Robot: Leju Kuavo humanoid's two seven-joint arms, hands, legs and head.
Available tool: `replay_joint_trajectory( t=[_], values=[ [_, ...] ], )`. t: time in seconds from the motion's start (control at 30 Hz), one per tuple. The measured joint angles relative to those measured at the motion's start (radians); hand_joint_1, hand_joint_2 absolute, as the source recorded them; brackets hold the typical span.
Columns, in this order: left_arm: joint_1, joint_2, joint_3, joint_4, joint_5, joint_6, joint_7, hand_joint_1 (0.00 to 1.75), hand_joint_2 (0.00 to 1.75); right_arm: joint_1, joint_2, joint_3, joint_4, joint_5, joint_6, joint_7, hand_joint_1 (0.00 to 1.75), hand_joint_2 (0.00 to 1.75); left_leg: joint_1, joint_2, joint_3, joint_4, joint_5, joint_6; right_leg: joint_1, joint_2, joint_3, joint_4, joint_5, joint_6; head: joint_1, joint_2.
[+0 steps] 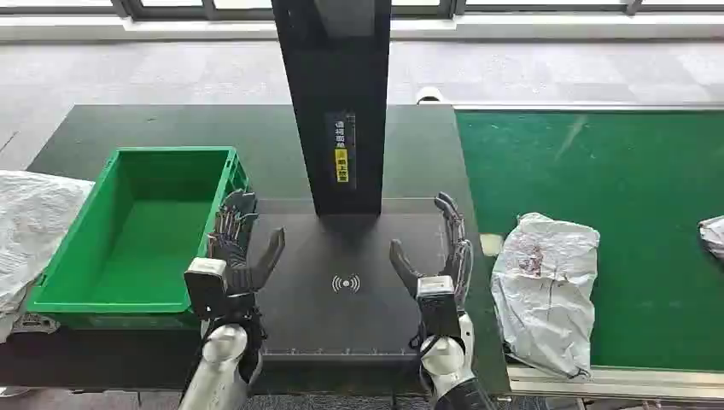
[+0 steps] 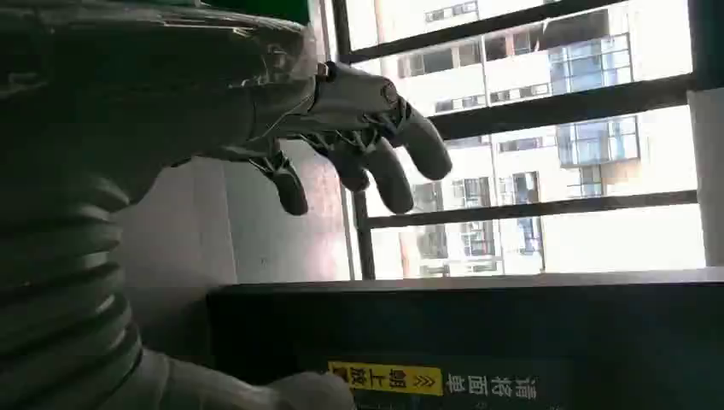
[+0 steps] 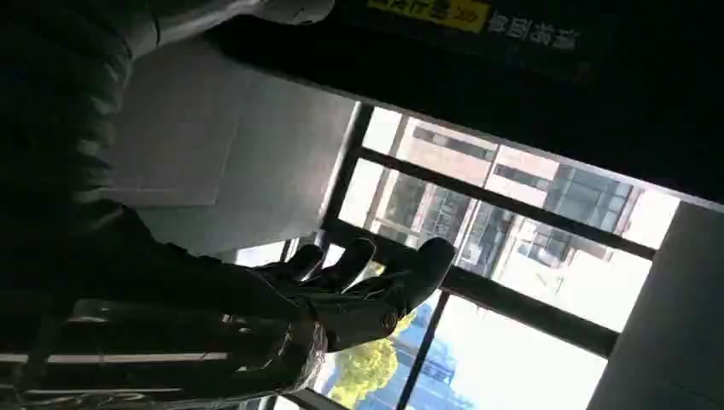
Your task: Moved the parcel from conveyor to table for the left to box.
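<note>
Left hand (image 1: 235, 248) and right hand (image 1: 435, 256) both hover over the dark tabletop (image 1: 154, 124), fingers spread, holding nothing. Parcel (image 1: 546, 290) (crumpled white bag) lies on the green conveyor (image 1: 632, 171), right of the right hand. Green box (image 1: 137, 226) sits far left.

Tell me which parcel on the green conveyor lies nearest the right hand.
The crumpled white parcel lying whole on the belt, just right of the right hand. The other parcel lies farther along, cut off by the picture's right edge.

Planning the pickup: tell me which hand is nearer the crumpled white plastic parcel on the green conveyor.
Right. The right hand is just beside the parcel; the left hand is across the scanner plate.
</note>
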Motion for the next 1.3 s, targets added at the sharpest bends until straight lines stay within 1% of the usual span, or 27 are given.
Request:
replay_joint_trajectory(
  t=[0.03,0.1,0.2,0.27,0.37,0.5,0.7,0.93,1.17,1.3],
  values=[
    [0.0,0.0,0.002,0.0,0.0,-0.001,0.0,0.0,1.75,0.002,0.0,-0.044,0.008,0.095,-0.004,0.006,0.0,1.75,0.0,0.0,0.0,0.0,0.0,0.0,0.0,-0.001,0.0,0.0,0.0,0.0,0.0,0.0],
    [0.002,0.0,0.008,-0.001,0.0,-0.002,0.0,0.0,1.75,0.007,0.005,-0.13,0.014,0.299,-0.006,0.052,0.0,1.75,0.0,-0.001,0.0,0.0,0.0,0.0,0.0,-0.001,0.001,0.0,0.0,0.0,0.0,0.0],
    [0.007,0.0,0.02,-0.011,-0.002,-0.001,0.0,0.0,1.75,0.011,0.025,-0.312,0.015,0.631,-0.007,0.144,0.0,1.75,0.0,-0.001,0.0,0.0,0.0,0.0,-0.001,-0.001,0.001,0.0,0.0,0.0,0.0,0.0],
    [0.012,0.0,0.03,-0.026,0.0,0.005,0.0,0.0,1.75,0.016,0.034,-0.421,0.014,0.761,-0.007,0.198,0.0,1.75,0.0,-0.001,0.0,0.0,0.0,0.0,-0.001,-0.002,0.001,0.0,0.0,0.0,0.0,0.0],
    [0.024,0.0,0.049,-0.052,0.01,0.011,0.0,0.0,1.75,0.019,0.036,-0.566,0.0,0.871,-0.008,0.246,0.0,1.75,0.0,-0.002,0.0,0.0,0.0,0.0,-0.001,-0.002,0.001,0.0,0.0,0.0,0.0,0.0],
    [0.031,0.0,0.064,-0.072,0.011,0.013,0.0,0.0,1.75,0.02,0.041,-0.677,-0.01,0.9,-0.008,0.255,0.0,1.75,0.0,-0.002,0.0,0.0,0.0,0.001,-0.001,-0.002,0.001,0.0,0.0,0.0,0.0,0.0],
    [0.035,0.0,0.071,-0.083,0.011,0.019,0.0,0.0,1.75,0.02,0.043,-0.731,-0.014,0.908,-0.008,0.264,0.0,1.75,0.0,-0.002,0.0,0.0,0.0,0.001,0.0,-0.002,0.001,0.0,0.0,0.0,0.0,0.0],
    [0.063,0.0,0.075,-0.117,0.031,0.063,0.0,0.0,1.75,0.018,0.043,-0.794,-0.028,0.999,-0.008,0.419,0.0,1.75,0.0,-0.001,0.0,0.0,0.0,0.001,-0.001,-0.002,0.001,0.0,0.0,0.0,0.0,0.0],
    [0.086,0.002,0.077,-0.153,0.032,0.084,0.0,0.0,1.75,0.004,0.039,-0.803,0.005,1.028,-0.008,0.556,0.0,1.75,0.0,-0.001,0.0,0.0,-0.001,0.001,-0.001,-0.002,0.001,0.0,0.0,0.0,0.0,0.0],
    [0.093,0.002,0.077,-0.165,0.029,0.093,0.0,0.0,1.75,-0.017,0.023,-0.799,0.068,1.08,-0.008,0.682,0.0,1.75,0.0,-0.001,0.0,0.0,0.0,0.001,0.0,-0.002,0.002,0.0,0.0,0.0,0.0,0.0]
  ],
)
